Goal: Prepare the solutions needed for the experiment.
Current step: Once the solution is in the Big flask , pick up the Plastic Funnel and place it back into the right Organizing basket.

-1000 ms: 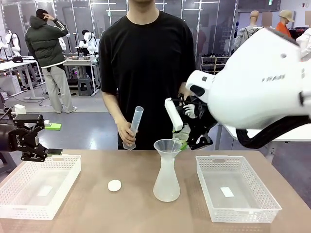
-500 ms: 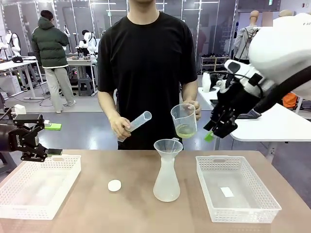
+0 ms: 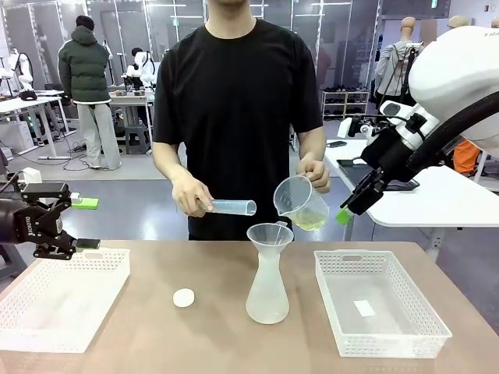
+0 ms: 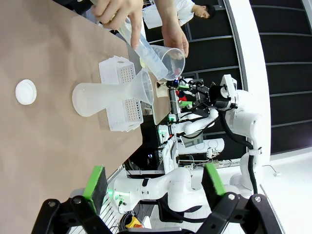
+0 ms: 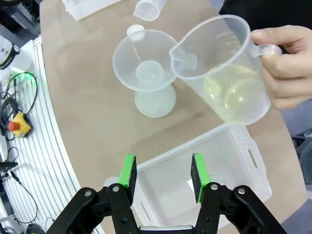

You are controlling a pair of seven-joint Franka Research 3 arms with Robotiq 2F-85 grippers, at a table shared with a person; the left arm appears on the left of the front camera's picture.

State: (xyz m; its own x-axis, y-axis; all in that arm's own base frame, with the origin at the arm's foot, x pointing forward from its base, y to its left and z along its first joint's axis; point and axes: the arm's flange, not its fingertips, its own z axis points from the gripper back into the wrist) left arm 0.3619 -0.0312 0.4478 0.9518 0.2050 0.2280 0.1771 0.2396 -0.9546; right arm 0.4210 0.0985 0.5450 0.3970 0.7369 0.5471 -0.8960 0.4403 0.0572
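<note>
The solutions [image 3: 310, 222] are a little pale yellow liquid in a clear beaker [image 3: 299, 200], also seen as the solutions [image 5: 235, 95] in the right wrist view. A person's hand tilts the beaker [image 5: 219, 58] over the funnel [image 3: 269, 234] on the frosted conical flask [image 3: 267, 292]. The person's other hand holds a clear measuring cylinder [image 3: 232, 207] level. My right gripper [image 3: 347, 212] hangs open to the right of the beaker, apart from it; its pads [image 5: 128, 170] hold nothing. My left gripper [image 3: 86, 224] stands open over the left basket, holding nothing.
A white basket [image 3: 109, 254] lies at the table's left and another white basket [image 3: 343, 257] at its right. A small white cap [image 3: 184, 298] lies left of the flask. In the left wrist view the flask [image 4: 97, 97] and cap [image 4: 25, 91] lie ahead.
My right gripper has let go of the beaker and drawn back to the right. The person took the beaker, tilted it over the funnel and swung the cylinder level.
</note>
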